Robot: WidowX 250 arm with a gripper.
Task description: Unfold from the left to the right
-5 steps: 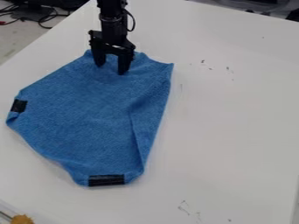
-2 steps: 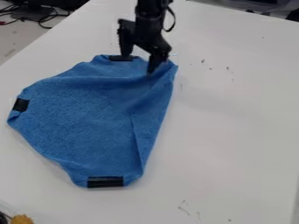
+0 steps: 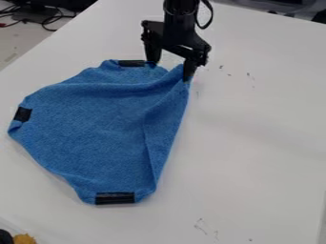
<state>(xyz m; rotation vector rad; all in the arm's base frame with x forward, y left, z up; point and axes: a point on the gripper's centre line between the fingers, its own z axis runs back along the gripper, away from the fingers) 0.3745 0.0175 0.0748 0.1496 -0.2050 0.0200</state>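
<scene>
My gripper [image 3: 170, 69] hangs over the far right corner of the blue cloth [image 3: 96, 128], its two fingers spread apart and open. The right finger's tip touches the cloth's corner, and the left one stands by the far edge, just right of a black tape strip. Cloth rises a little in a ridge between the fingers. The cloth lies on the white table [image 3: 255, 143] with its right side folded over along a slanting edge. More black tape marks its left corner and its near edge.
An orange-yellow object [image 3: 24, 238] and a dark rounded thing beside it sit at the bottom left corner. Black cables [image 3: 47, 20] lie beyond the table's edge at the upper left.
My gripper has moved right along the cloth's far edge, uncovering the far tape strip. The cloth's far right part has shifted slightly right and bunched into a ridge.
</scene>
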